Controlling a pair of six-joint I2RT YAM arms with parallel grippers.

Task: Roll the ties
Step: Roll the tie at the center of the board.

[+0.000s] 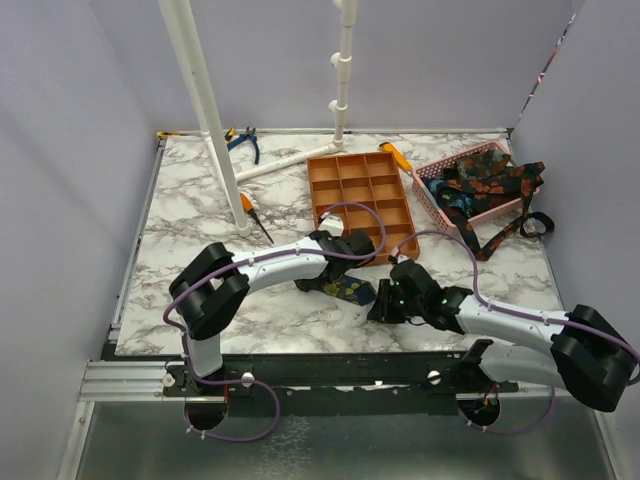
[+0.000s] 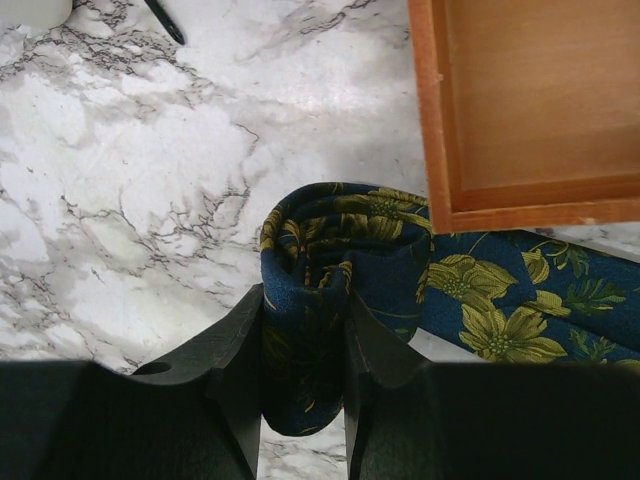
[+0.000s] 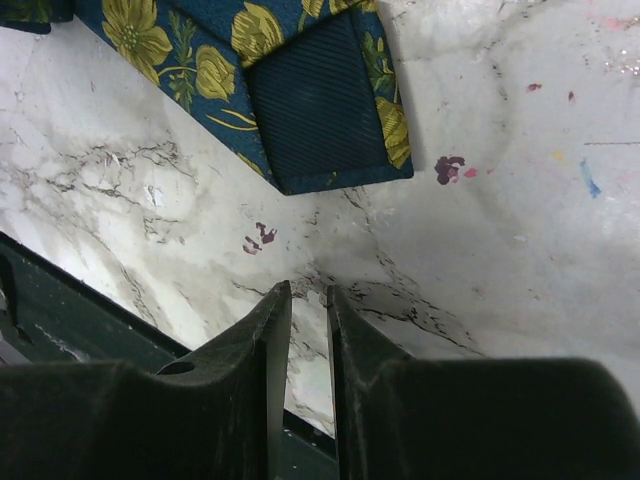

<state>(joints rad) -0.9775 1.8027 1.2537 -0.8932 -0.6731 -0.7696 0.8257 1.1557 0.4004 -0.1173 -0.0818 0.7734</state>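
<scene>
Top external view: both arms bent inward over the near middle of the tabletop (image 1: pixel 200 200), meeting at one navy tie (image 1: pixel 345 290) with yellow flowers, just near of the orange tray (image 1: pixel 312 190). Left gripper (image 2: pixel 303 335) pinched across the rolled part (image 2: pixel 335 225) of that tie, spiral end showing. Unrolled length running off to the right past the tray's near corner; under it or just beside, not clear. Right gripper (image 3: pixel 308 300) nearly closed to a thin slit, nothing in it, near the tie's blunt end (image 3: pixel 320 110) but apart from it.

Best done by turning the coil toward the loose end with a firm, even pinch, feeding the fabric in flat and straight so the layers stack edge on edge. Probably worth steadying the tail with the free gripper. Tray corner a likely snag.

Around: pale lilac walls on three sides; white pipe frame (image 1: pixel 205 100) far left; marbled white-grey surface flecked with paint. Pink basket (image 1: pixel 430 195) far right, heaped with more ties (image 1: pixel 485 180), one trailing over its near rim. Blue-handled pliers (image 1: pixel 243 142) at the far edge.
</scene>
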